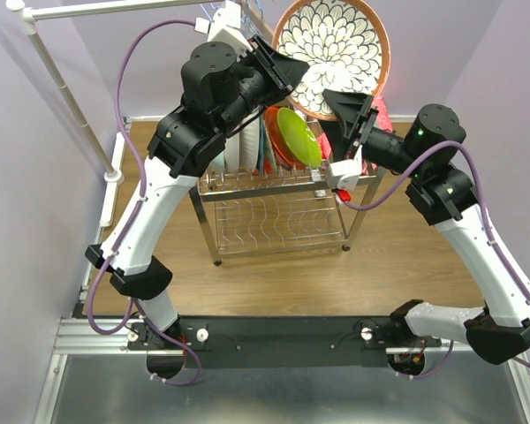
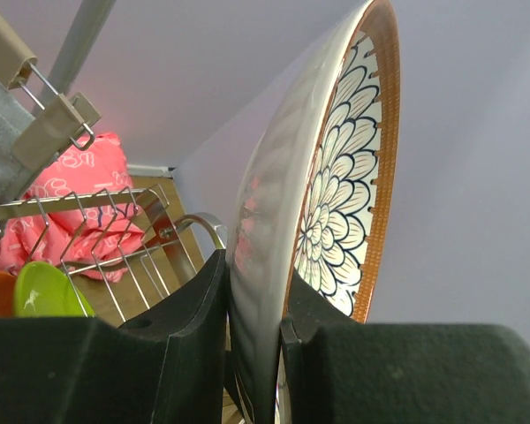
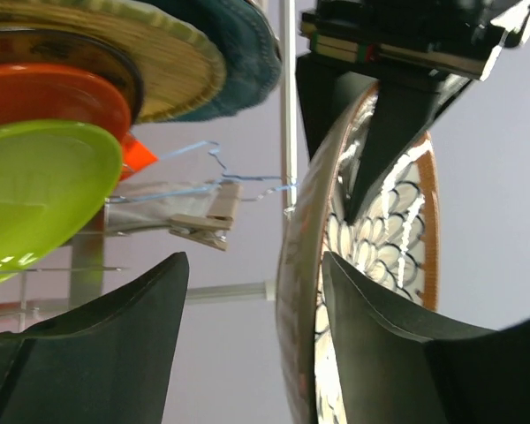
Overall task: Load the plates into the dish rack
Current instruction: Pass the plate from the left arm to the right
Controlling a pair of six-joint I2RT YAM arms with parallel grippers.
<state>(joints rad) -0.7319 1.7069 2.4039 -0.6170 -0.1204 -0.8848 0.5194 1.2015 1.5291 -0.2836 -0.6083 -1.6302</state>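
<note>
Wooden table (image 1: 397,256) with the dish rack (image 1: 274,221) on four legs.

Top external view: set above and behind the arm bases, facing down and forward, far enough back to take in the whole dish rack (image 1: 247,181) and the floral plate (image 1: 331,49) at the top of frame. Left wrist view: hard against that plate's edge, looking roughly level past its rim. Right wrist view: below the plate, slightly farther off and also facing roughly level; all three views share this plate and the lime green plate (image 1: 299,137).
</note>
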